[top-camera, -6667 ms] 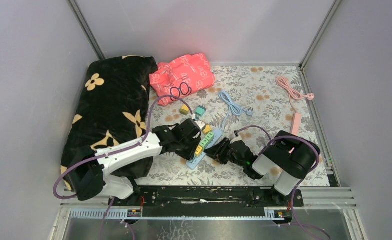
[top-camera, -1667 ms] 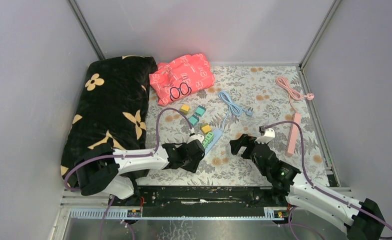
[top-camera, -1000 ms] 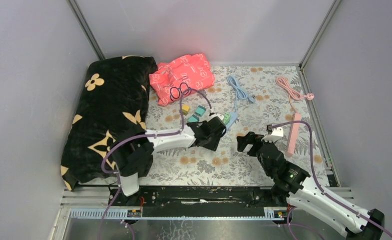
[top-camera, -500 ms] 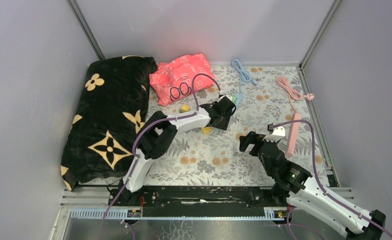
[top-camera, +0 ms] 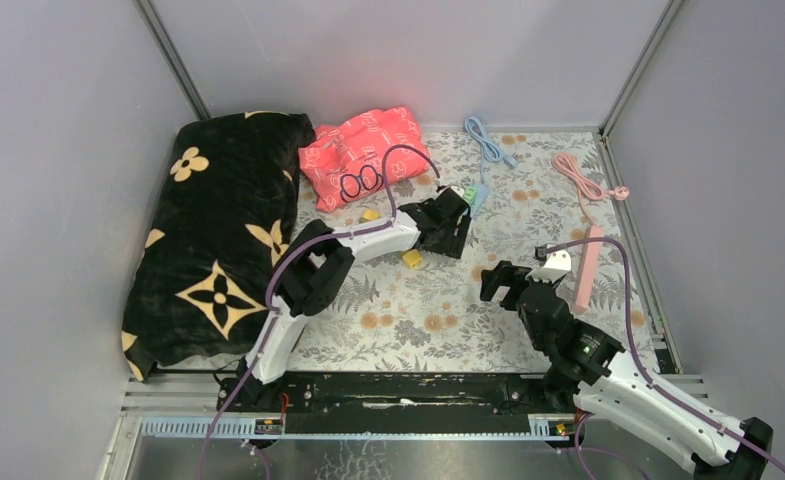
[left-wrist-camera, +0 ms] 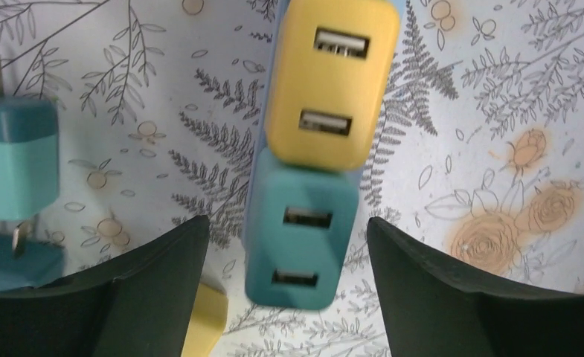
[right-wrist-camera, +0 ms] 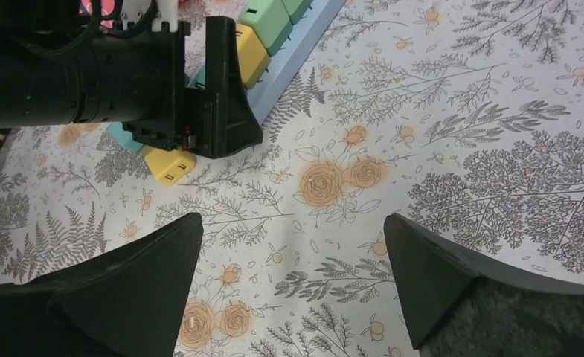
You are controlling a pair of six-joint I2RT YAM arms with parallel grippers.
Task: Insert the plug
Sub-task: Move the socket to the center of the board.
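Two seated adapters, the yellow charger beyond the teal charger, run along the pale blue power strip straight out between the open, empty jaws of our left gripper, the loose teal plug lies just left, half cut off, and our right gripper hangs open, farther away.

Bare table lies under my right gripper; my left gripper bars the middle, a pillow fills the left edge, and a pink strip, probably, the right.
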